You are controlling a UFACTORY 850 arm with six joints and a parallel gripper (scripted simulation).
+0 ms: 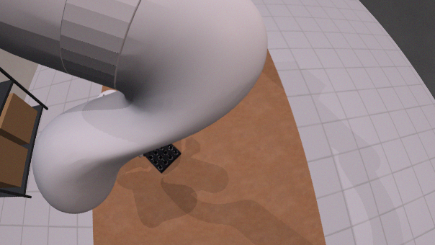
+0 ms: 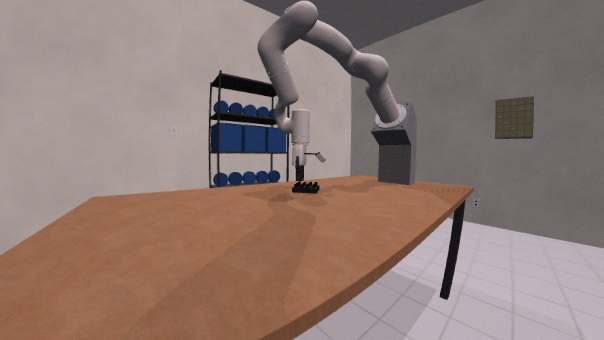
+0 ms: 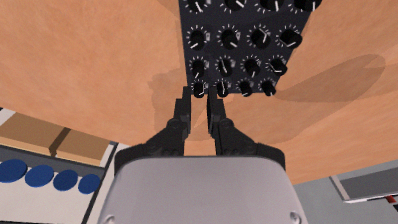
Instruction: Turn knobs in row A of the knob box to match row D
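- Gripper [image 2: 299, 179] [image 3: 199, 96] is parted slightly, nothing grasped; its tips are seen by the box's near edge in the wrist view.
- Box [image 1: 163, 158] [image 2: 305, 188] [image 3: 240, 50] is set on the table [image 1: 266, 162] [image 2: 200, 240] [image 3: 100, 65], partly covered by the arm [image 1: 194, 65] [image 2: 280, 40] from above.
- Knob lines are shown only up close.
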